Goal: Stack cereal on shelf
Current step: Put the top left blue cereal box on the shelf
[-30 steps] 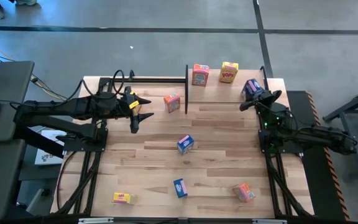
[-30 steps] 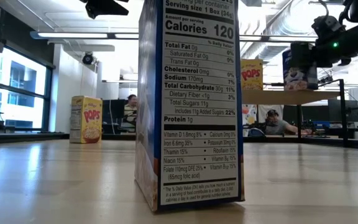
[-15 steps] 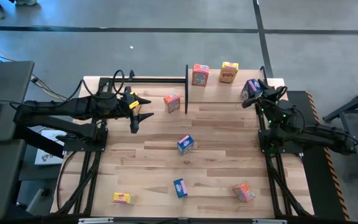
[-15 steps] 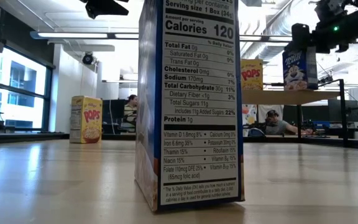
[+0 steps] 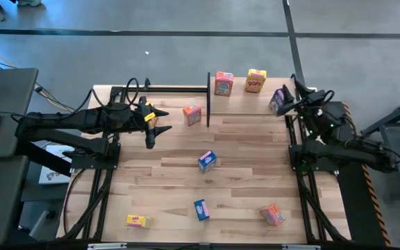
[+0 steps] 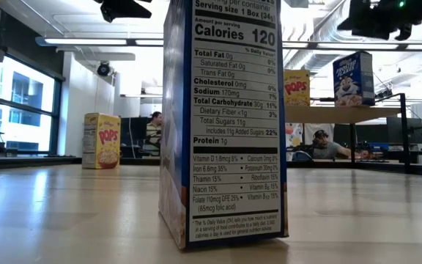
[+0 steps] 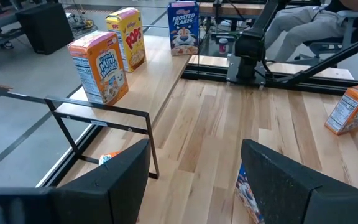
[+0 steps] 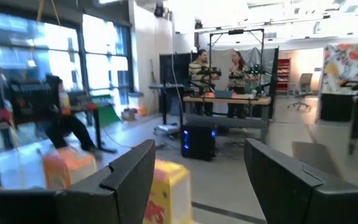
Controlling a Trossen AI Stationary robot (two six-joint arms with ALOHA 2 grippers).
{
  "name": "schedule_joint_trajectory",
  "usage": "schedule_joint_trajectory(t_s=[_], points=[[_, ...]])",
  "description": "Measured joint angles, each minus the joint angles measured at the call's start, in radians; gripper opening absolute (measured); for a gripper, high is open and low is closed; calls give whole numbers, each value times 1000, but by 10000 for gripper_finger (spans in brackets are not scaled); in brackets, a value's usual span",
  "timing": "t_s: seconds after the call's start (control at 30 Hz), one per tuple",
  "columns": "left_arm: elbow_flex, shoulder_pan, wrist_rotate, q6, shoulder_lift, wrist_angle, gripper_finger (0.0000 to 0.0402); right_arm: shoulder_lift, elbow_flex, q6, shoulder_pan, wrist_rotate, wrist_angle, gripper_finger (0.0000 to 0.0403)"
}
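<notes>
Change: the right claw has risen almost straight up from the blue Frosted Flakes box; in the low view only its dark underside shows near the top, where a second ago it sat against the box. The left arm has not moved.
Right claw: released, fingers spread and holding nothing, just beside the blue box, over the shelf's right end.
Left claw: released, fingers apart and empty, hanging over the counter near its left edge, in front of the black shelf frame.
Shelf: light board at the counter's far right, between black uprights. Three boxes stand on it: an orange box, a yellow Pops box and the blue one nearest the right end. Open board lies between the yellow and the blue box.
Cereal on the counter: an orange box just left of the shelf's left upright; a blue box mid-counter; another blue box near the front edge; a yellow box at the front left, close to the edge; an orange box at the front right.
Open room: wide bare planks between the mid-counter box and the shelf.
</notes>
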Motion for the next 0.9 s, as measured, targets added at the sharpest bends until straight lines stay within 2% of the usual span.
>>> schedule_joint_trajectory(t_s=[0.27, 0.47, 0.63, 0.9], points=[[0, 0, 0, 1, 0, 0, 243, 0, 89, 109, 0, -65, -29, 239], [0, 0, 0, 1, 0, 0, 243, 0, 135, 188, 0, -281, -70, 239], [0, 0, 0, 2, 0, 0, 243, 0, 199, 303, 0, -432, -255, 239], [0, 0, 0, 2, 0, 0, 243, 4, 232, 477, 0, -526, -550, 239]])
